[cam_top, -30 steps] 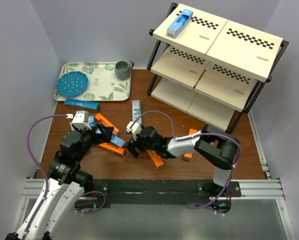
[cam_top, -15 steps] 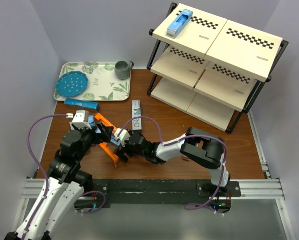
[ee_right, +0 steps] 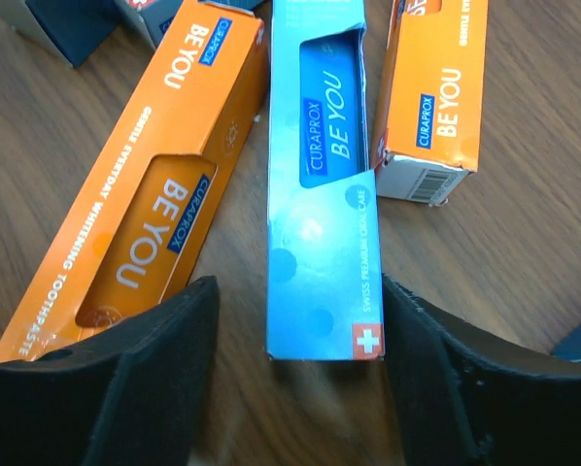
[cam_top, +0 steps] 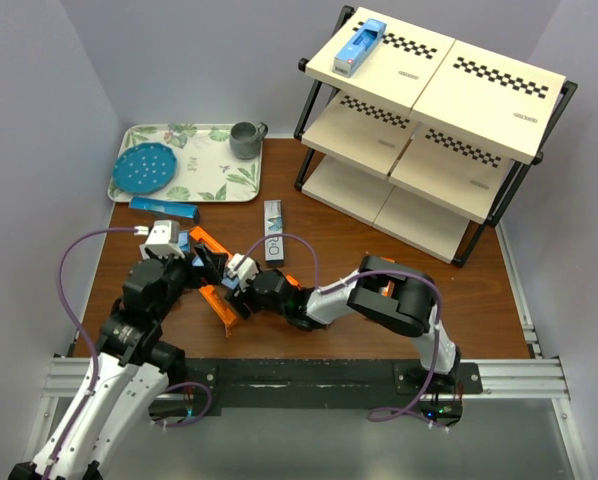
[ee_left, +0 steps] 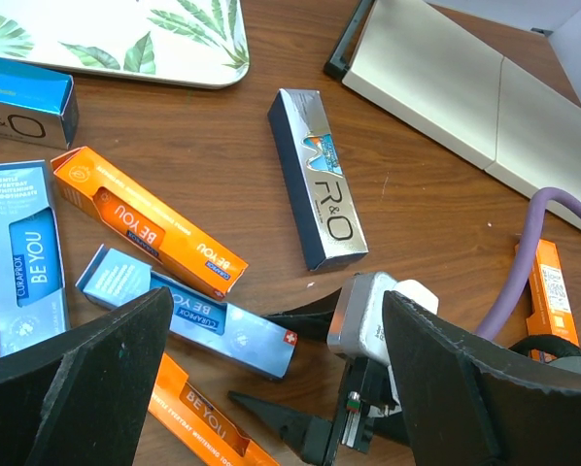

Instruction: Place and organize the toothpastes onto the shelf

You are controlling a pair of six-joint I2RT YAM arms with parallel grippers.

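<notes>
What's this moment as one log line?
right gripper: open around light blue toothpaste | left gripper: open, empty | shelf: one blue box on top

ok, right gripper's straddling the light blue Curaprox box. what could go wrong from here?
1. The right gripper straddles the light blue Curaprox box, but an orange Be You box lies close beside one finger; closing may catch or drag it too.
2. The grip point is near the box's end, so the long box may tilt when lifted.
3. The open left gripper hangs right by the right one; the arms could collide.
</notes>
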